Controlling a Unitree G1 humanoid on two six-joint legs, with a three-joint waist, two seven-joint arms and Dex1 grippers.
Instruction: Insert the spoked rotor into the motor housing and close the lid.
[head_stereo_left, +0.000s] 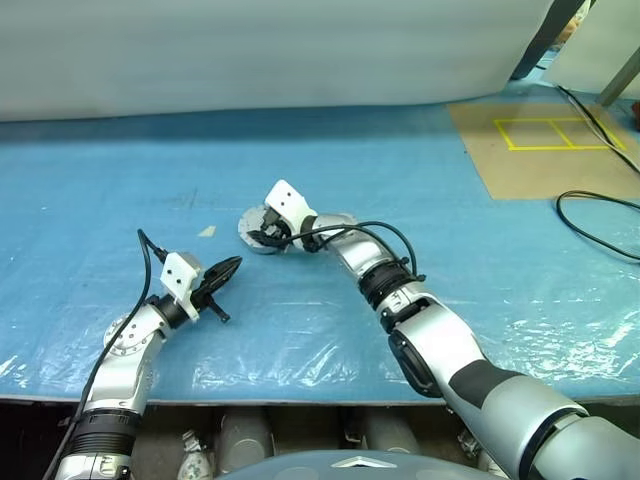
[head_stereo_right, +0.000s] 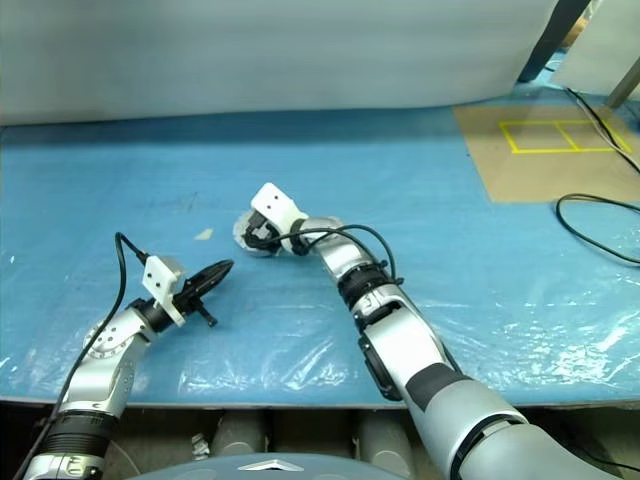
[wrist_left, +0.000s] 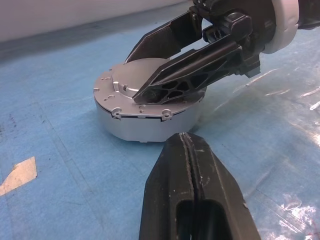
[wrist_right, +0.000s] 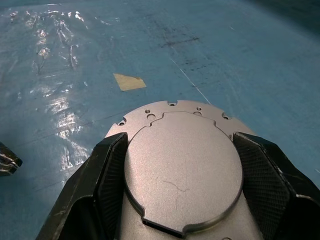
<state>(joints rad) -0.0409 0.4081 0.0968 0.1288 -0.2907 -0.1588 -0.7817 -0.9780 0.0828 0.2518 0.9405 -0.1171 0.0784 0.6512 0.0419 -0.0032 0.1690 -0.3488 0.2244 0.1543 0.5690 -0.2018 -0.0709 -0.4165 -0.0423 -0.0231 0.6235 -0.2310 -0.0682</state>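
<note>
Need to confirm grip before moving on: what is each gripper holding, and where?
Right gripper clasps the lid by opposite edges, on the housing. Left gripper is shut, empty.

A blue plastic sheet (head_stereo_left: 480, 270) is covering the table, wrinkling and catching glare along the near edge. A pale panel (head_stereo_left: 270, 50) is standing along the far side. At the far right a brown board (head_stereo_left: 530, 160) is lying with yellow tape lines (head_stereo_left: 555, 133), and a black cable (head_stereo_left: 600, 225) is looping beside it. A scrap of tan tape (head_stereo_left: 206, 231) is sticking to the sheet.
</note>
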